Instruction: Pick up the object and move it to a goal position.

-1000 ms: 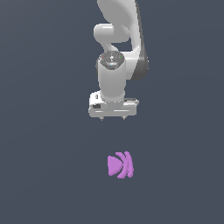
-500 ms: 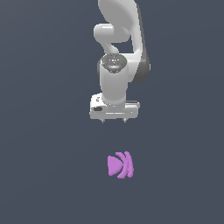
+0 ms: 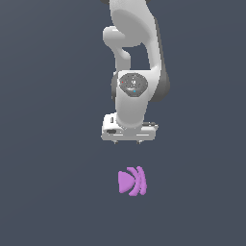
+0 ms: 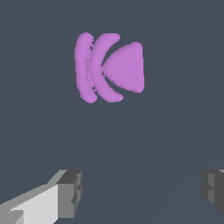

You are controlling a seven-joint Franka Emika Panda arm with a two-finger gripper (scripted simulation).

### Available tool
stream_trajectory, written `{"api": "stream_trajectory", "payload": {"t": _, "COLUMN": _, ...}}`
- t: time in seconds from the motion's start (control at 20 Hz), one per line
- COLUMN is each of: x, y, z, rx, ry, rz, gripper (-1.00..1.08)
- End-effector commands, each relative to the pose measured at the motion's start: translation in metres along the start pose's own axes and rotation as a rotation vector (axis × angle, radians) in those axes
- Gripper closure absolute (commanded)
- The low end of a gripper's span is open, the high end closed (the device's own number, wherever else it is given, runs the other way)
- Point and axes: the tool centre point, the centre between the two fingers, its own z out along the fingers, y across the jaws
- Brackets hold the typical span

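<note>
Purple object (image 3: 131, 181) lies ahead of and below my gripper (image 3: 128, 141), untouched, so I hold the jaws spread wide, ready to straddle its narrow body.

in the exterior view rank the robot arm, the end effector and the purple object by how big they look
Largest to smallest in the exterior view:
1. Robot arm, by far the biggest and cut off by the picture's upper edge.
2. End effector, the wide white block with its short fingertips.
3. Purple object, clearly narrower than the end effector.
</note>
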Motion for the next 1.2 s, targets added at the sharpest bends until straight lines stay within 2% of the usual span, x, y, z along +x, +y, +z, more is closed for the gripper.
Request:
{"api": "stream_trajectory", "payload": {"t": 0.0, "x": 0.012, "y": -0.004, "z": 0.007, "rx": -0.013, "ry": -0.004, "rz": 0.005, "gripper": -1.00}}
{"api": "stream_trajectory", "payload": {"t": 0.65, "x": 0.069, "y": -0.031, "z": 0.055, "rx": -0.103, "ry": -0.014, "rz": 0.032, "gripper": -1.00}}
{"api": "stream_trajectory", "payload": {"t": 1.15, "x": 0.091, "y": -0.050, "z": 0.085, "rx": -0.161, "ry": -0.012, "rz": 0.044, "gripper": -1.00}}
